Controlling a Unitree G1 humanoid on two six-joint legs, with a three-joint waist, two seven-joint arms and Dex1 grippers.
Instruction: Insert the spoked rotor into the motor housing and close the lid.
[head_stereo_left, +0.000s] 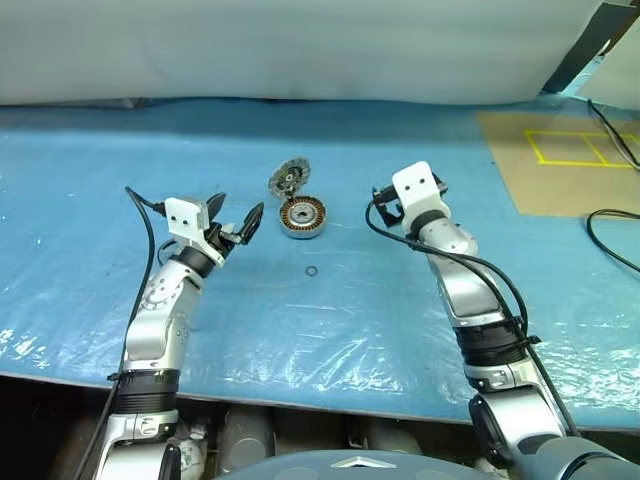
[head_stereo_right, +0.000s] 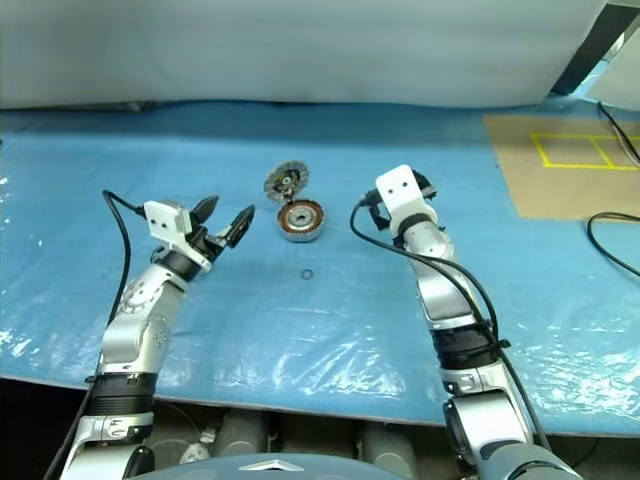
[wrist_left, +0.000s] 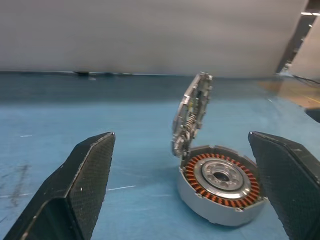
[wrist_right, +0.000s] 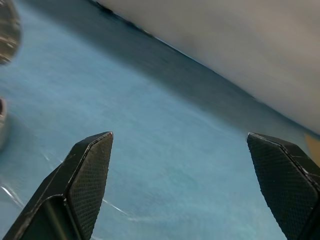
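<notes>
Blue plastic sheeting (head_stereo_left: 330, 310) covers the table, a white wall behind. At centre lies the round silver motor housing with copper-orange windings (head_stereo_left: 302, 217), its shiny finned silver lid (head_stereo_left: 289, 178) propped on edge against its far rim. A tiny black O-ring (head_stereo_left: 312, 271) lies nearer. I cannot pick out the spoked rotor; it may already be seated. The left gripper (head_stereo_left: 235, 220) and right gripper (wrist_right: 180, 180) flank the housing, both wide open and empty. Next is probably tipping the lid down.

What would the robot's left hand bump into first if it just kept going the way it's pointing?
Probably the white wall: the left gripper points about level, well above the motor housing. Depth is hard to judge.
</notes>
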